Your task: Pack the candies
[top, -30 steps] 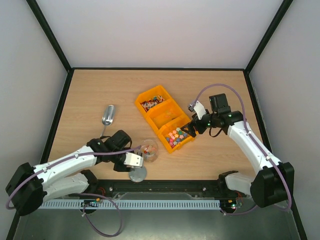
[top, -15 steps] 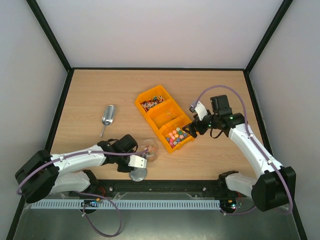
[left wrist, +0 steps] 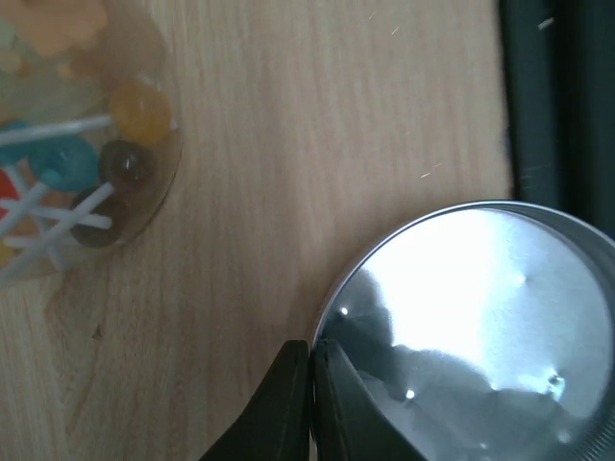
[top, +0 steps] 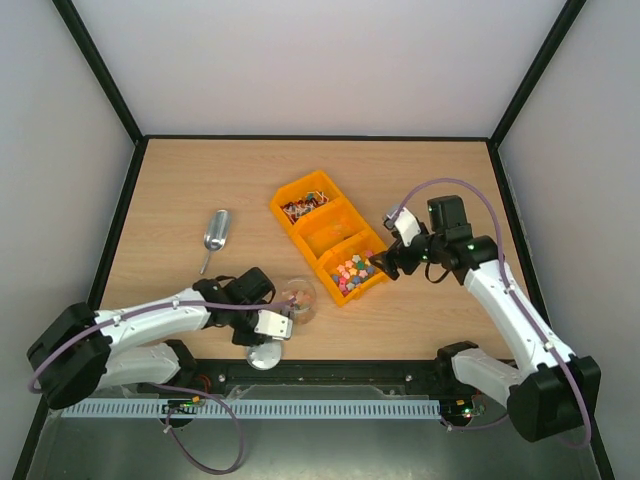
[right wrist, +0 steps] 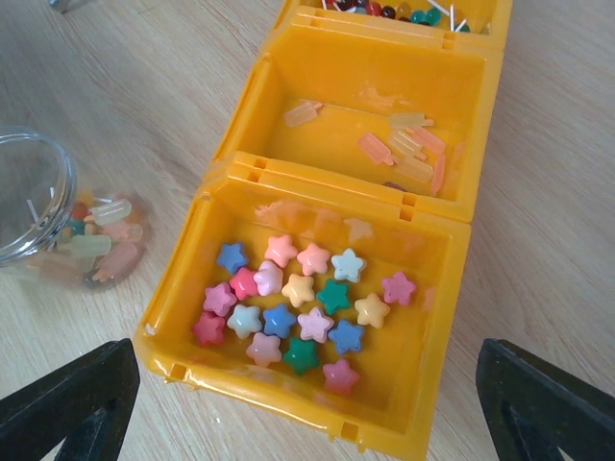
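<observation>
The candies (top: 303,207), small red, amber, teal and dark sweets on thin white sticks, fill the far compartment of the orange tray (top: 322,232); in the right wrist view they (right wrist: 404,12) show at the top edge. More lie in the glass jar (top: 298,298), and its base (left wrist: 58,163) shows in the left wrist view. My left gripper (left wrist: 312,355) is shut on the rim of the round metal lid (left wrist: 480,317), low at the table's near edge (top: 264,356). My right gripper (right wrist: 307,413) hangs open over the tray's near compartment, holding nothing.
Pastel star pieces (right wrist: 298,307) fill the near compartment, and a few pale flat pieces (right wrist: 408,149) lie in the middle one. A metal scoop (top: 215,232) rests left of the tray. The black frame rail (left wrist: 557,96) runs just past the lid.
My left gripper has closed on the lid's rim, and the lid has shifted slightly left and towards the near edge. The right arm has drifted a little to the right.
</observation>
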`<control>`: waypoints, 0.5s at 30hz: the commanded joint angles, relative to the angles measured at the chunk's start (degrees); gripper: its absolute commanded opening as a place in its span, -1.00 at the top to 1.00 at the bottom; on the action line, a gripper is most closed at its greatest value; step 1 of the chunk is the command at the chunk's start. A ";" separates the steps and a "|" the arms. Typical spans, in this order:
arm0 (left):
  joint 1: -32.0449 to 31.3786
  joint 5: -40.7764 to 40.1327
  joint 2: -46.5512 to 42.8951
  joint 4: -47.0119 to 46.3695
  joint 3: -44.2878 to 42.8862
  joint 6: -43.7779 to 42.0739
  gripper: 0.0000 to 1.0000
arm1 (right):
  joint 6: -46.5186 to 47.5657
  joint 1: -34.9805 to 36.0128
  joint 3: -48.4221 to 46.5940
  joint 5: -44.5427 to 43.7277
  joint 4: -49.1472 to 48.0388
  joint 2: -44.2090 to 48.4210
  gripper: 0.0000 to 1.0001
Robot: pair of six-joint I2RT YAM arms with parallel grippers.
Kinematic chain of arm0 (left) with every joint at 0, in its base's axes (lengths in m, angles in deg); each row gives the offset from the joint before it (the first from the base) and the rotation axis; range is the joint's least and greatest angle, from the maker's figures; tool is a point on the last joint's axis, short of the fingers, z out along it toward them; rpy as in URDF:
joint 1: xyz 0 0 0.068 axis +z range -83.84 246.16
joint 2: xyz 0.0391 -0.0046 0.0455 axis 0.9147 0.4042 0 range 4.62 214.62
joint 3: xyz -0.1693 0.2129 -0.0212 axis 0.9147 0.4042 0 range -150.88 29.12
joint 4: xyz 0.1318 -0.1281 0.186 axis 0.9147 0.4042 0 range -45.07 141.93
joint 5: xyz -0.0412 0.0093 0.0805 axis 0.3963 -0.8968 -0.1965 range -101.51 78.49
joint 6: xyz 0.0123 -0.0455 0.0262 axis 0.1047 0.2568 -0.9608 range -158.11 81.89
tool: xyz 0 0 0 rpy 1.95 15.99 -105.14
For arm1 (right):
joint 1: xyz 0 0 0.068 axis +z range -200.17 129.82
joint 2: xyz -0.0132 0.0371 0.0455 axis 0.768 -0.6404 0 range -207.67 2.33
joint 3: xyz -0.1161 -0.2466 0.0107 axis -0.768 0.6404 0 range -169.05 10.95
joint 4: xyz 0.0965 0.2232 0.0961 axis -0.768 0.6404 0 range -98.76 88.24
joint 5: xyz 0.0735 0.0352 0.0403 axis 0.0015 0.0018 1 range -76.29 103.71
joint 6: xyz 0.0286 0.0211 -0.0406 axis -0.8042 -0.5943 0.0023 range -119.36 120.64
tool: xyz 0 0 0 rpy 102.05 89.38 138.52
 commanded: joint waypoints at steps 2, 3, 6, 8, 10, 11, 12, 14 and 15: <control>-0.22 11.13 -4.24 13.85 -8.36 -1.24 0.96 | 5.23 0.17 2.05 1.70 2.36 6.22 -0.92; -0.23 13.05 -4.88 15.85 -10.39 -1.22 0.96 | 6.86 0.14 2.19 3.40 2.84 7.44 -0.91; -0.02 17.58 -4.90 20.48 -15.01 -2.17 0.96 | 13.67 0.41 1.76 11.06 6.39 10.57 -0.87; 0.24 20.46 -3.79 23.47 -18.39 -2.66 0.95 | 15.84 1.42 2.03 14.14 6.07 12.81 -0.79; 1.15 24.45 -2.19 25.87 -22.25 -2.68 0.95 | 17.84 3.42 2.47 15.73 4.73 14.53 -0.70; 1.67 26.11 -1.71 26.89 -24.06 -2.27 0.95 | 18.70 4.85 2.76 16.15 4.00 15.14 -0.66; 2.46 28.15 -0.68 27.70 -25.67 -1.76 0.95 | 19.65 6.55 3.07 16.53 3.33 15.63 -0.62; 4.44 33.19 1.50 29.78 -29.02 -0.83 0.95 | 23.29 11.12 3.23 16.93 3.12 15.62 -0.55; 5.46 35.75 2.93 30.96 -30.37 -0.58 0.95 | 25.11 13.86 3.61 16.16 2.60 15.44 -0.52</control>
